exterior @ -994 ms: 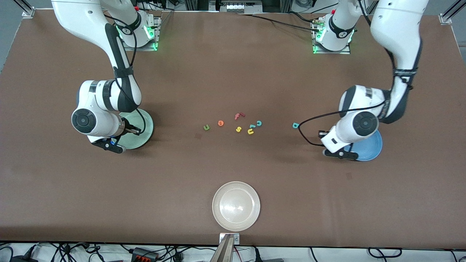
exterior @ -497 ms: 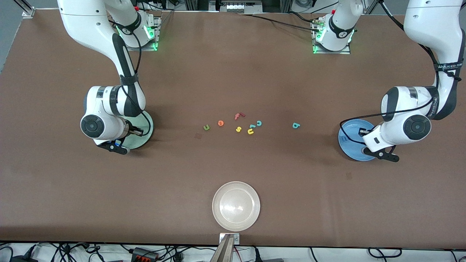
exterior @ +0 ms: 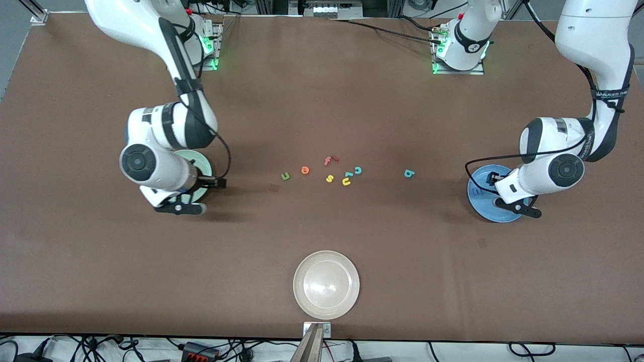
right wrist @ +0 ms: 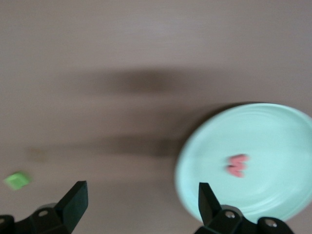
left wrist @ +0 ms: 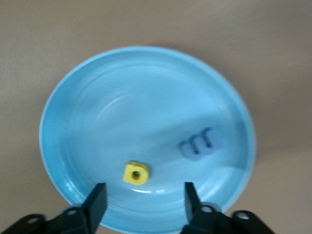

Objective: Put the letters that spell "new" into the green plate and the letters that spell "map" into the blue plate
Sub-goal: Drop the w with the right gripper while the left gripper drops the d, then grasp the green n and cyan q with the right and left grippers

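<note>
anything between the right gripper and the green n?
Nothing visible. The right gripper, open over the green plate's rim, has bare table between it and the green n; the orange e lies past the n, toward the left arm's end.

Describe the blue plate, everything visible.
The blue plate is round, bright blue, glossy like plastic, with a shallow raised rim. It lies flat on the brown table at the left arm's end. Inside it rest two small letters, apart from each other: a blue m and a yellow a. The left end effector hangs over it with fingers spread and empty. In the front view the arm hides part of the plate.
</note>
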Motion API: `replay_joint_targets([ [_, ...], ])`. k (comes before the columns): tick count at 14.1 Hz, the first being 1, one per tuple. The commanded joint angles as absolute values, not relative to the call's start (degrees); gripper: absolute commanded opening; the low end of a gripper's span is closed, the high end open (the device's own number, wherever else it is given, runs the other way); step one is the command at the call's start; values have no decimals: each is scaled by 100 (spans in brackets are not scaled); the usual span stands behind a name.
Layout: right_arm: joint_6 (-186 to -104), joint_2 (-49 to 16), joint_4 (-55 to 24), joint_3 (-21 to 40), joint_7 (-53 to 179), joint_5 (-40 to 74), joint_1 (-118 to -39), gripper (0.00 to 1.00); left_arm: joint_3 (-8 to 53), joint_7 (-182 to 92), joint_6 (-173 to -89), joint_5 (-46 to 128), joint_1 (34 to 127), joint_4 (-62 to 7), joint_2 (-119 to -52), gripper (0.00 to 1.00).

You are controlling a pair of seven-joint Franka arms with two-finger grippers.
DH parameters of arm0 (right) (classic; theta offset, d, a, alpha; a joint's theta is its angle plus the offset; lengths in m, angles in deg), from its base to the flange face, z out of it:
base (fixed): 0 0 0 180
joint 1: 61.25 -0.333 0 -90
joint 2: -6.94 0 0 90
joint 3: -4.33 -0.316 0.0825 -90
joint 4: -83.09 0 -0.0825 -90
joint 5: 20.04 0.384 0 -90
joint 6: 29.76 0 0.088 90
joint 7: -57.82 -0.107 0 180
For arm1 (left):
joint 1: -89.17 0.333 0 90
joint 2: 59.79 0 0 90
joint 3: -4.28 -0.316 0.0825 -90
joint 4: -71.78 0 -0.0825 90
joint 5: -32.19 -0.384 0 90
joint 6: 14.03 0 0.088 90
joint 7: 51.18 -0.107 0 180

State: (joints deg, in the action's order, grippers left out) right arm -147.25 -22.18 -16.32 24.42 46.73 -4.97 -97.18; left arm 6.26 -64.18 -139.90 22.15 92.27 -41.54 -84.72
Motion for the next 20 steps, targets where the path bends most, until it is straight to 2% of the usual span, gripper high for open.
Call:
replay_joint_targets([
  [1,-14911,-2443,-1491,2262,4920,-115,-9815,100,1199,-6278,-13410,2146,9225,-4054,-8115,100],
  [5,-15542,-2786,-1332,1980,5325,-149,-10350,100,2289,-6217,-13540,2146,9224,-4203,-8132,100],
  [8,-16306,-3190,-1341,1989,5466,-255,-10948,100,2703,-6749,-14057,2094,9207,-4239,-8298,100],
  [10,-16414,-3340,-1341,1989,5466,-281,-11002,83,2810,-7540,-14453,2085,9207,-4343,-8404,100],
  [13,-16485,-3420,-1350,1989,5475,-299,-11143,78,2810,-8534,-14638,2068,8875,-4493,-8527,100],
  [17,-16449,-3428,-1385,1989,5554,-405,-11169,63,2810,-9512,-14700,1444,8452,-4598,-8650,100],
  [19,-16423,-3428,-1455,1989,5562,-405,-11222,58,2810,-9530,-15190,1050,8503,-4861,-8677,100],
  [20,-16423,-3428,-1490,1989,5562,-405,-11213,54,2810,-9660,-15454,935,8582,-4976,-8720,94],
])
